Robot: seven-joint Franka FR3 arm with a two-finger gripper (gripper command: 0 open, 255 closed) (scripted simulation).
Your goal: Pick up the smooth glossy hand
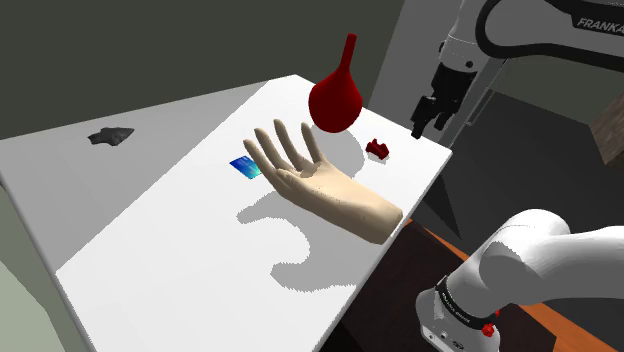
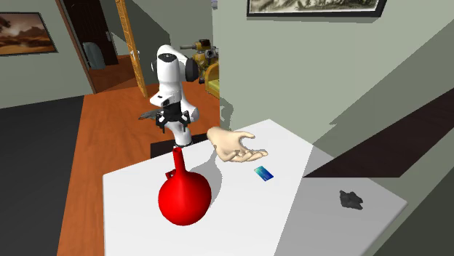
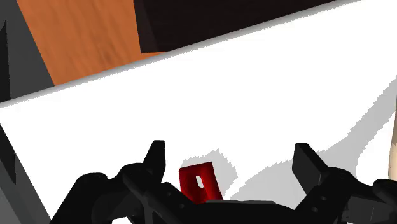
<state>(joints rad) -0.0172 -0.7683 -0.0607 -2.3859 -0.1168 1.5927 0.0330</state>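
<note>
A smooth, glossy beige hand (image 1: 325, 187) lies on the white table (image 1: 180, 230), fingers spread and pointing toward the shoulder view's left. In the second exterior view the hand (image 2: 234, 145) rests near the table's far edge, in front of the arm. My black gripper (image 1: 428, 122) hangs above the table's edge, to the right of the hand and well apart from it. Its fingers (image 3: 154, 156) stand wide apart with nothing clasped. A sliver of the hand's wrist end (image 3: 392, 159) shows beside one finger.
A red round-bellied flask (image 1: 338, 95) stands beside the hand's fingers. A small red piece (image 1: 378, 149) lies on the table below the gripper (image 3: 230, 159). A blue card (image 1: 245, 167) and a dark lump (image 1: 110, 135) lie farther off. Orange floor (image 3: 89, 38) lies beyond the table edge.
</note>
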